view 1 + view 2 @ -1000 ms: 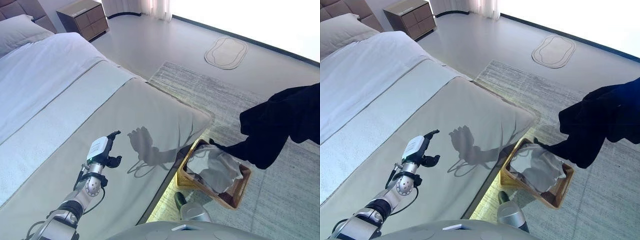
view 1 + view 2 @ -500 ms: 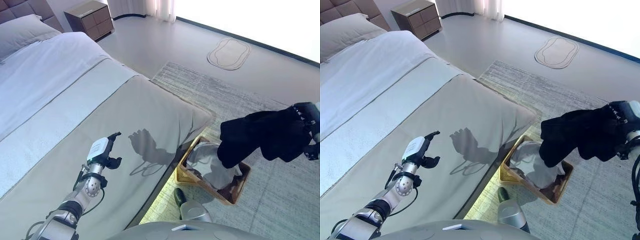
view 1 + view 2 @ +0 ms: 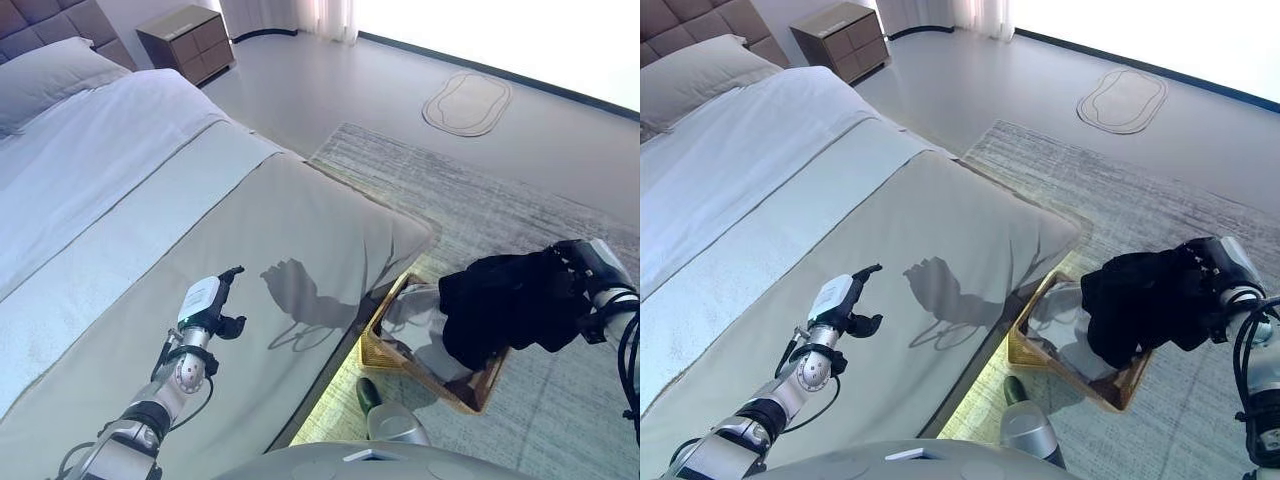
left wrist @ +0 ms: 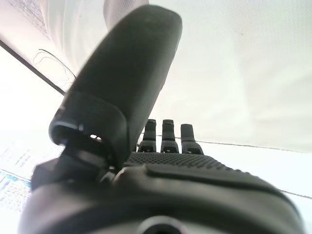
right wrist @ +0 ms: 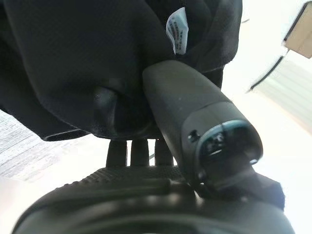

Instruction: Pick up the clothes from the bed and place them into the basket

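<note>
My right hand (image 3: 592, 275) is shut on a black garment (image 3: 500, 305) and holds it just above the wicker basket (image 3: 383, 358) on the floor beside the bed. The garment's lower end hangs into the basket, over a pale grey cloth (image 3: 412, 308) lying inside. In the right wrist view the thumb (image 5: 195, 112) presses into the black garment (image 5: 73, 63), which bears a white label (image 5: 176, 29). My left hand (image 3: 207, 305) hovers open over the grey bed cover (image 3: 250, 210), holding nothing. Its straight fingers (image 4: 167, 134) show in the left wrist view.
The bed has a white sheet (image 3: 90, 150) and a pillow (image 3: 50, 75) at its head. A wooden nightstand (image 3: 185, 40) stands beyond it. A grey rug (image 3: 480, 200) lies under the basket, and an oval mat (image 3: 466, 102) lies farther off on the floor.
My right hand has come down and inward with the black garment, from high at the right to just over the basket. The left hand has stayed put. The camera has shifted slightly.
</note>
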Tool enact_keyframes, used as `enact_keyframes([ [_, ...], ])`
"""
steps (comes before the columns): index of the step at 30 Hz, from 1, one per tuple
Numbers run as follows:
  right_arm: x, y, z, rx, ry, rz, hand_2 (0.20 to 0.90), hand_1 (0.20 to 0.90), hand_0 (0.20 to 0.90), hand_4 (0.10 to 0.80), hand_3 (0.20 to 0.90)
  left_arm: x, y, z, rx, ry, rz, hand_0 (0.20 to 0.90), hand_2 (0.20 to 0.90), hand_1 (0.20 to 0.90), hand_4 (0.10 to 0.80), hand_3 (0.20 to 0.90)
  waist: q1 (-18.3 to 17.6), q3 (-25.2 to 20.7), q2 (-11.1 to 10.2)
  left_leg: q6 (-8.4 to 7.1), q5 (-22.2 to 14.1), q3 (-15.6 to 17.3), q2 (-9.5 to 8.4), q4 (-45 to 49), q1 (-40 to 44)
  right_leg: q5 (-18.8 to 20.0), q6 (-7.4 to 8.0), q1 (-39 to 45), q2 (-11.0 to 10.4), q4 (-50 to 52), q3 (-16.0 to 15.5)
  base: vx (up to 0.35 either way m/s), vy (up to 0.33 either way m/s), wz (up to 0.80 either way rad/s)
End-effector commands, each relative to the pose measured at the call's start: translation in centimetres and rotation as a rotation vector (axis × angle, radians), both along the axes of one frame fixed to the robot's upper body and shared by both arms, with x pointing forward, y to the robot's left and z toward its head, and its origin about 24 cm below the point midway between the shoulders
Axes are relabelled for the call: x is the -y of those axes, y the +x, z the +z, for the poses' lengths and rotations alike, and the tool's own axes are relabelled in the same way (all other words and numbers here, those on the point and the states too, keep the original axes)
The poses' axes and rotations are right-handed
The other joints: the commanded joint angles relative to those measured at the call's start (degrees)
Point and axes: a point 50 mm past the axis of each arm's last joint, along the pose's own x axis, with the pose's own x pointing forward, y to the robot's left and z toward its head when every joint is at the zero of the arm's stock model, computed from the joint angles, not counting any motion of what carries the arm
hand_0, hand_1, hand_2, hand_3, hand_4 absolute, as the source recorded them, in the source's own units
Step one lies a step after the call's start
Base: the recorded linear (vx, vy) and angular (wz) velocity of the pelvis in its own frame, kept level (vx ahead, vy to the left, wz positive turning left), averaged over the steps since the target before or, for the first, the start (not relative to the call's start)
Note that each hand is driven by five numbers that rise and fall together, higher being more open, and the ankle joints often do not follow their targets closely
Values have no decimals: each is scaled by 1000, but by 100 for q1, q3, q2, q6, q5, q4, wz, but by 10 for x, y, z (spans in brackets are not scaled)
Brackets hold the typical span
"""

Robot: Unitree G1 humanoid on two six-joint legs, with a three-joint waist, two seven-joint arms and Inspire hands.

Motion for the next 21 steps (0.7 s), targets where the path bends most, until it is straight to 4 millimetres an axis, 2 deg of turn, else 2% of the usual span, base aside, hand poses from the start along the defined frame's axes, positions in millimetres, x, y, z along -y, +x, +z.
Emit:
enact_keyframes([
  [1,5,20,33,155,-31,-16,300,300,300,100,200,-5,31,34,166,28,-32,900,900,900,800,900,219,-323,-376,84,-536,15,-43,415,-17,-442,252,-175,-115,699,-24,17,-17,5],
  [10,8,25,6,30,12,-81,300,300,300,100,200,3,34,34,163,16,-55,900,900,900,800,900,376,-279,-334,68,-544,-80,-43,457,-8,-455,237,-120,-157,701,-112,15,-12,4],
  [11,8,24,3,10,14,-86,342,342,342,149,249,4,34,33,161,16,-55,900,900,900,800,900,393,-277,-325,66,-541,-91,-44,452,-5,-457,237,-111,-161,698,-122,18,-14,3],
  [12,8,24,0,-9,13,-92,900,900,900,800,900,4,34,33,160,15,-56,900,900,900,800,900,410,-274,-319,62,-536,-104,-45,450,-9,-459,237,-106,-166,695,-133,0,0,0],
  [15,8,22,-11,-81,48,-112,900,900,900,800,900,4,35,34,160,13,-57,900,900,900,800,900,457,-259,-302,55,-516,-128,-47,431,-20,-453,238,-98,-180,677,-164,0,-4,2],
  [21,7,19,-23,-117,83,-143,900,900,900,800,900,5,35,34,153,16,-66,900,900,900,800,900,527,-232,-300,63,-498,-186,-50,406,-15,-461,235,-49,-192,665,-199,8,-11,6],
])
